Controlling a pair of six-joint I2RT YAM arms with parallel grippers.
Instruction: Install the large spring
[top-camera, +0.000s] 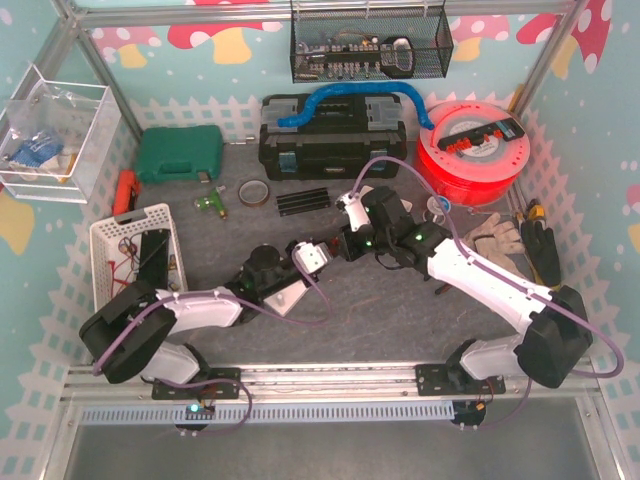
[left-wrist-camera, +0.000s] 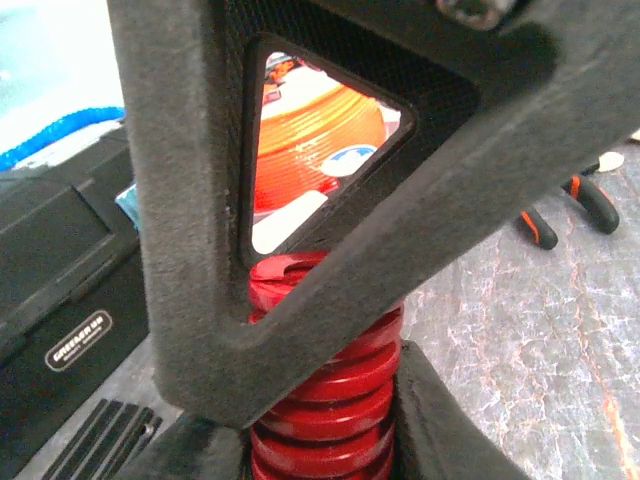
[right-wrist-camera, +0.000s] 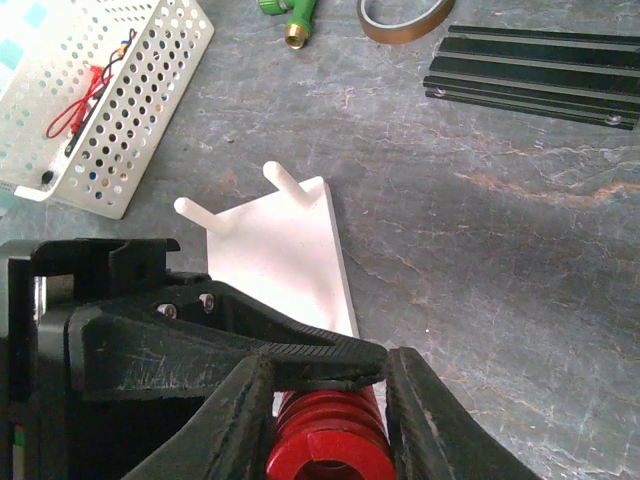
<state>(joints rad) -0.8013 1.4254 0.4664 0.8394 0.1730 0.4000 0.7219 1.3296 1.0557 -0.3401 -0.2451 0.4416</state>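
Two grips on large spring (right-wrist-camera: 325, 450): clamps coil between fingers of right gripper (right-wrist-camera: 330, 380), pinches same coil crosswise in left gripper (left-wrist-camera: 325, 420). Holds it in the air beyond white peg plate (right-wrist-camera: 285, 265), likely regrasping it between the two grippers.

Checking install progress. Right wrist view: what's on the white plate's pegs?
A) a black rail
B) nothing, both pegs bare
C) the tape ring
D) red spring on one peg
B: both pegs on the white plate stand bare, and the red spring sits between the fingers of the right gripper, not on a peg.
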